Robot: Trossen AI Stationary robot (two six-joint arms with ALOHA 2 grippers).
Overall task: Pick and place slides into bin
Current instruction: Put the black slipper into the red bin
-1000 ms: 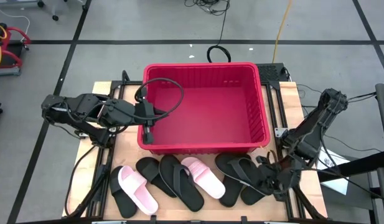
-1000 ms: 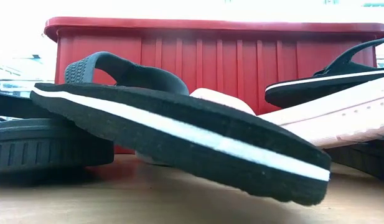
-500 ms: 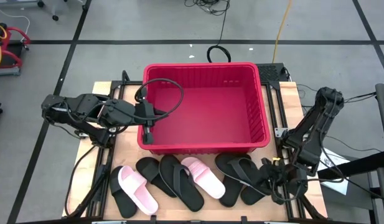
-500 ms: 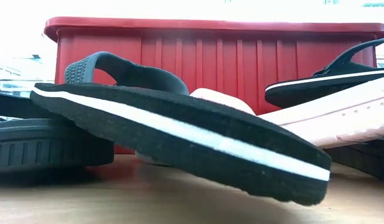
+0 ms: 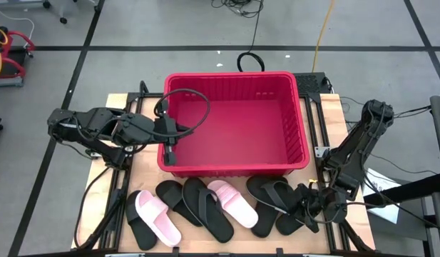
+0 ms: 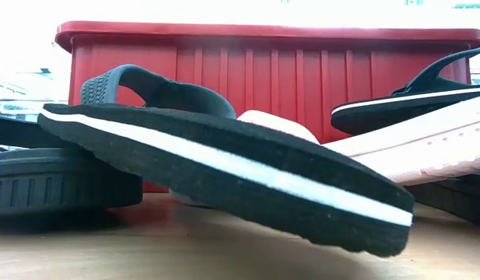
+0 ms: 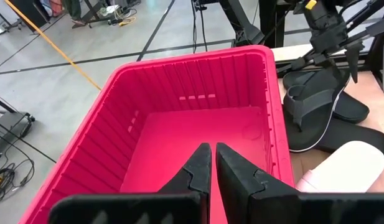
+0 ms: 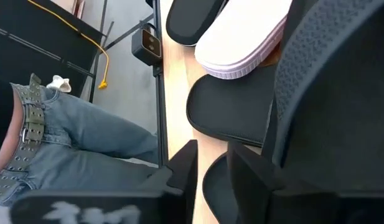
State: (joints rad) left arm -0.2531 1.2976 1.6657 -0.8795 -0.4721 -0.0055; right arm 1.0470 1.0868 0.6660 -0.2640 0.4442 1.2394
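Nearest, the slides (image 5: 205,203) lie in a loose row along the desk's (image 5: 332,107) near edge, black ones and two pink, several overlapping; none has gone into the bin. At the row's right end the right tool (image 5: 314,205) sits low against the black pair, its fingers a narrow gap apart and holding nothing. Farther back, the red bin (image 5: 234,77) stands empty, the left tool (image 5: 167,151) pinched nearly closed over its left wall, idle. By my judgement, the whole job remains.
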